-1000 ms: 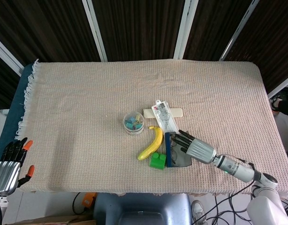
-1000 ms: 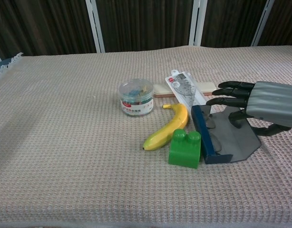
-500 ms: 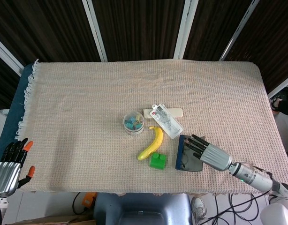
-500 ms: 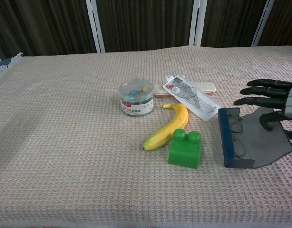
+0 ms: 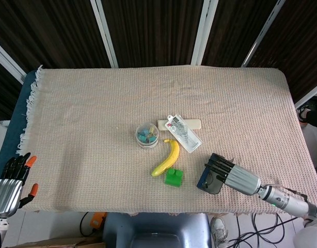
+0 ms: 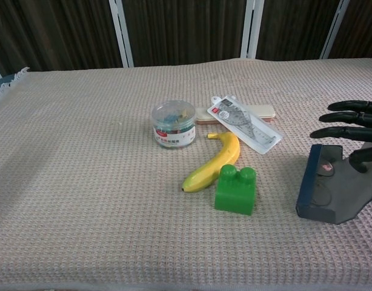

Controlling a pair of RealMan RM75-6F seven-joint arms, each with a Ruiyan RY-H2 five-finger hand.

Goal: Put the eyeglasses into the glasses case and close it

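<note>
The glasses case [image 6: 334,191], grey with a dark blue side [image 5: 204,178], sits near the table's front right, tipped up with its flap still open. My right hand [image 6: 355,130] holds it at its right side, with the thumb on the grey flap and the fingers stretched out straight over the far edge; the same right hand [image 5: 228,173] covers half the case from above. The eyeglasses show in the case in the chest view. My left hand [image 5: 9,183] hangs off the table's front left corner, fingers apart and holding nothing.
Left of the case stand a green block [image 6: 235,190] and a banana [image 6: 215,161]. Behind them lie a packaged ruler set [image 6: 244,123], a cream bar [image 6: 259,111] and a round clear tub [image 6: 173,123]. The table's front edge [image 5: 148,211] is close to the case.
My right hand has dragged the case to the right, away from the green block and ruler pack. The flat grey flap with the eyeglasses on it has tipped up, but they still show. The left hand stayed still.
</note>
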